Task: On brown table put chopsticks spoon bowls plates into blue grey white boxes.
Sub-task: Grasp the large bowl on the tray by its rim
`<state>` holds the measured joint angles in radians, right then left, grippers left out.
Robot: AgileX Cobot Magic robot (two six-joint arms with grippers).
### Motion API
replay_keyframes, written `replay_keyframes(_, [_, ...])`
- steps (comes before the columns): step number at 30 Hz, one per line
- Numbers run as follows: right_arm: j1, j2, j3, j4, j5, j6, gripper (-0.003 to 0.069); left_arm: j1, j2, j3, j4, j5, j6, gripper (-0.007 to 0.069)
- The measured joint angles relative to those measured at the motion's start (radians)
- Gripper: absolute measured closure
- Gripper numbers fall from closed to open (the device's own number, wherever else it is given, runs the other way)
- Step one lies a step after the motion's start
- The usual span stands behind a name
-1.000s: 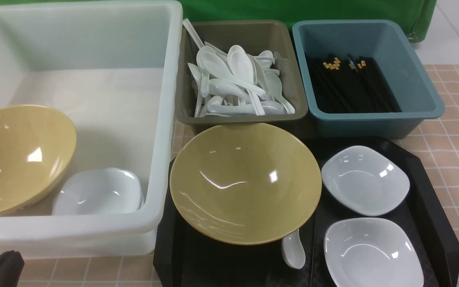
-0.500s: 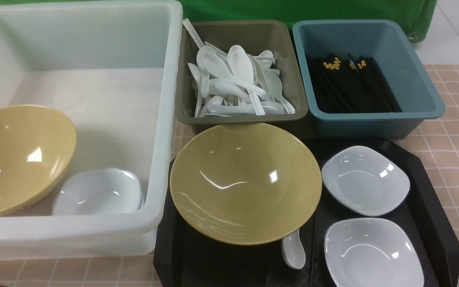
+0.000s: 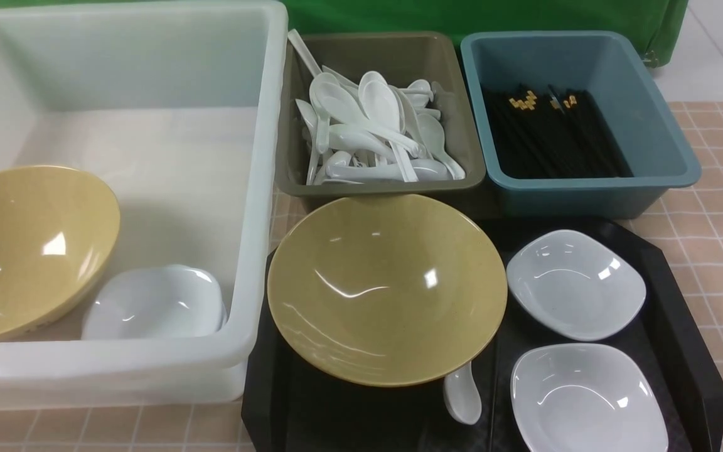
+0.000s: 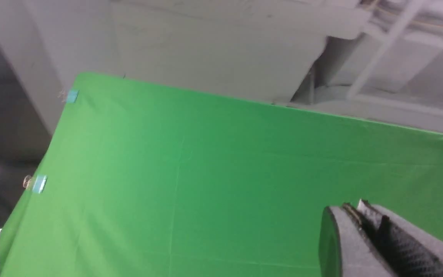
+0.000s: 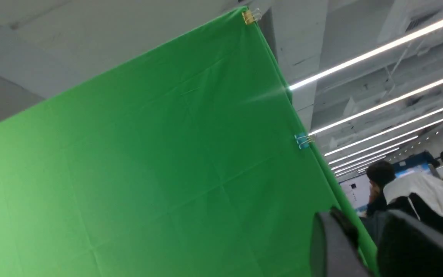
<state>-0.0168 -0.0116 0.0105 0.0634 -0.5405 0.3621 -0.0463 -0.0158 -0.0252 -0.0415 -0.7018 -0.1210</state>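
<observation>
Bowls (image 3: 386, 289) are round, glossy mustard; plates (image 3: 575, 284) squarish, white.

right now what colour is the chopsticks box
The box is dull blue, clearest in the front view.

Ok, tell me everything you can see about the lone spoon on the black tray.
The spoon is glossy white, ceramic or melamine by its look. Only one rounded, hollowed end shows, seemingly the scoop, pointing toward the camera; the rest is hidden under the near rim of the yellow bowl. It lies hollow-up on the black tray, apart from the near white plate on its right. Whether the bowl rests on it cannot be told.
</observation>
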Motion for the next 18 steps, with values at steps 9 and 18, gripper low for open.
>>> replay_keyframes(9, [0.000,0.189,-0.375,0.000,0.413,-0.286,0.0622,0.000,0.264,-0.544,-0.010,0.633,0.025,0.0620])
replay_keyframes(18, [0.000,0.546,-0.434,0.028,1.015,-0.489,0.0622,-0.187,0.805,-0.869,-0.149,1.267,0.138,0.0620])
